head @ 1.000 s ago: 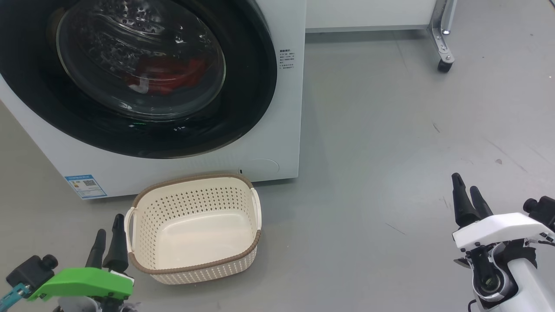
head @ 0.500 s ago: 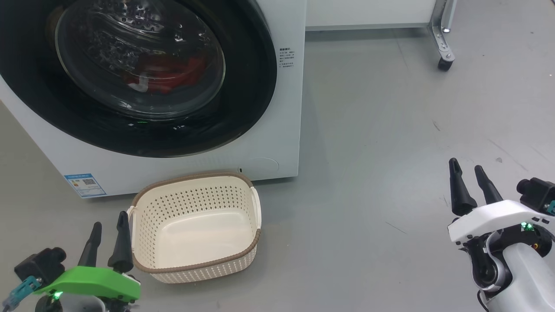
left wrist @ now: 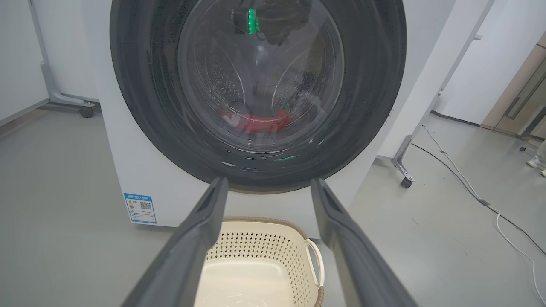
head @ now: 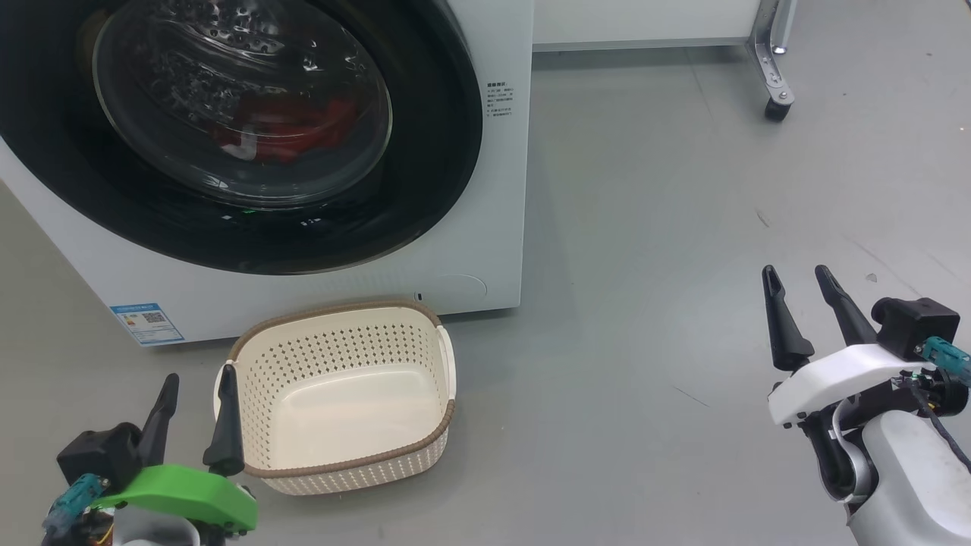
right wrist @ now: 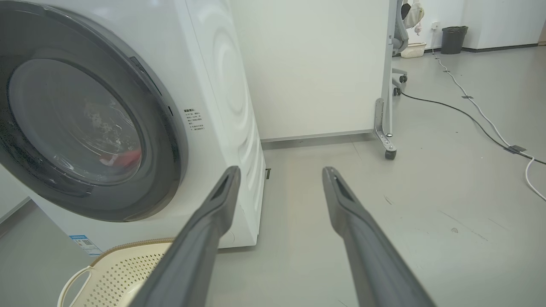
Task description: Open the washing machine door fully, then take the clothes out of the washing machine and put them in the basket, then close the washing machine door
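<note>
The white washing machine (head: pixel 497 227) fills the upper left of the head view, and its round black-rimmed door (head: pixel 425 189) lies flat against the front, closed. Red clothes (head: pixel 284 129) show through the glass bowl, down in the drum (left wrist: pixel 260 121). The empty cream basket (head: pixel 341 462) sits on the floor just before the machine. Left of the basket's handle my left gripper (head: pixel 196 379) is open and holds nothing. Far off at the right my right gripper (head: pixel 796 271) is open over bare floor. In the right wrist view its two fingers (right wrist: pixel 222 200) point past the machine's right corner (right wrist: pixel 230 106).
Grey floor (head: pixel 683 189) spreads to the right of the machine. A castor of a metal stand (head: pixel 774 106) is at the back right, before a white panel. Cables (right wrist: pixel 477 111) run over the floor farther right, and a bin (right wrist: pixel 453 39) stands far back.
Both grippers stayed open. The right gripper rose and shifted left; the left one rose slightly and turned its wrist.
</note>
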Robot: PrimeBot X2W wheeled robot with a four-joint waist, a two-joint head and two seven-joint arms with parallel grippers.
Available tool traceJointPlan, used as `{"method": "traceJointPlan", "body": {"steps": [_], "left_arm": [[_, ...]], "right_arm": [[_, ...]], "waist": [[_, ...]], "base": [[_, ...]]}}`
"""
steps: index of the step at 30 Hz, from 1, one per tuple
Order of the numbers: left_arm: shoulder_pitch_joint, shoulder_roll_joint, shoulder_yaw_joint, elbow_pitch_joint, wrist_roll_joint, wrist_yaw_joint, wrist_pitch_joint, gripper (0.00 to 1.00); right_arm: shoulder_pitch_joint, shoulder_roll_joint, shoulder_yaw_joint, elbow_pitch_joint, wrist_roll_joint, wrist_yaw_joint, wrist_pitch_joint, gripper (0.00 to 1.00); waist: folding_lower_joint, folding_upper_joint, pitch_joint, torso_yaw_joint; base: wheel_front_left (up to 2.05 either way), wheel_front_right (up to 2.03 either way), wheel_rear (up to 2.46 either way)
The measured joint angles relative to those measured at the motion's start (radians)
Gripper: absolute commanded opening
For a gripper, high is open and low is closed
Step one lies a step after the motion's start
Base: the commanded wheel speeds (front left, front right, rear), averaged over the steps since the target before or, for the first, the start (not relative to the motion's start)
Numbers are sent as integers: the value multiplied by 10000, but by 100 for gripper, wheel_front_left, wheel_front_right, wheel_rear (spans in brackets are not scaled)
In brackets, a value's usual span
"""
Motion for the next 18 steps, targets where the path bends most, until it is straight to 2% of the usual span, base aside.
{"method": "traceJointPlan", "body": {"steps": [18], "left_arm": [[-18,-100,107,-50,2261,25,-529,100]], "right_arm": [[-502,-257,336,251,-2088,2,-477,100]], "waist": [[0,0,50,0]], "base": [[0,0,0]]}}
